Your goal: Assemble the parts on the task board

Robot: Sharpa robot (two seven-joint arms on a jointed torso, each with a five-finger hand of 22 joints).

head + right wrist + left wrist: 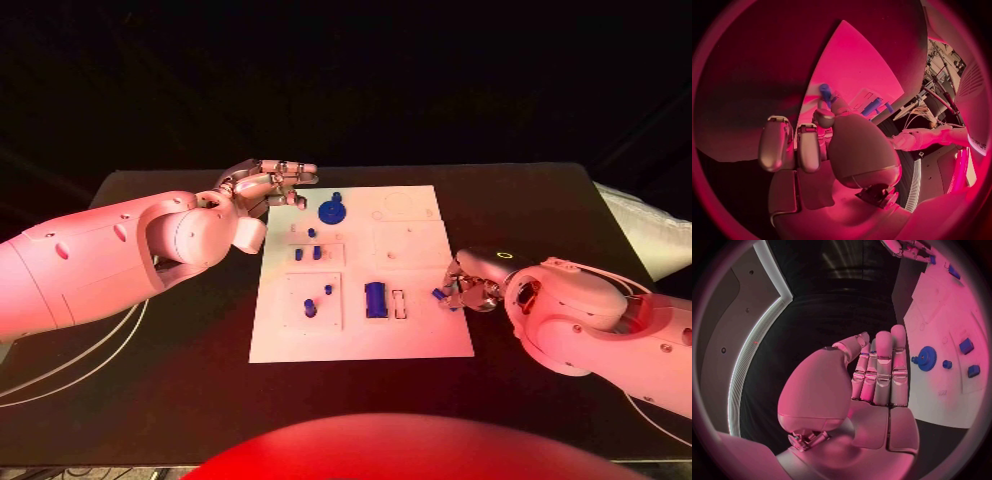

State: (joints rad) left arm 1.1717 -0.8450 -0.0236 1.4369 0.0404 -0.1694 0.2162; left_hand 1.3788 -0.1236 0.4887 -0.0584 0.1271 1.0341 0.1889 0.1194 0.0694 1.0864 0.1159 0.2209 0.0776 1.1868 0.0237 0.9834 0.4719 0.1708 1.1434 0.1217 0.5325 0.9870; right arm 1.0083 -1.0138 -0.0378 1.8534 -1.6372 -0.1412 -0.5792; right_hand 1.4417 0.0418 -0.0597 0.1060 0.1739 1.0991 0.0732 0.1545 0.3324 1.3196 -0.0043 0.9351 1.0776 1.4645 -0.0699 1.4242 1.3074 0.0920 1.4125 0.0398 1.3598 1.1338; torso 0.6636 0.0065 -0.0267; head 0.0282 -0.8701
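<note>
The white task board (418,340) lies mid-table. A blue gear (333,212) stands near its far left corner, also in the left wrist view (927,358). Small blue pegs (299,254) and a blue block (375,299) sit further down the board. My left hand (274,185) hovers at the board's far left corner beside the gear, fingers straight (879,375), holding nothing. My right hand (469,290) is at the board's right edge and pinches a small blue peg (438,295) between thumb and finger; the peg (825,91) sticks out above the fingertips.
The black table (173,380) surrounds the board on every side. Two more blue pieces (309,307) lie on the board's lower left square. A white cloth-like object (649,230) sits off the table's right edge.
</note>
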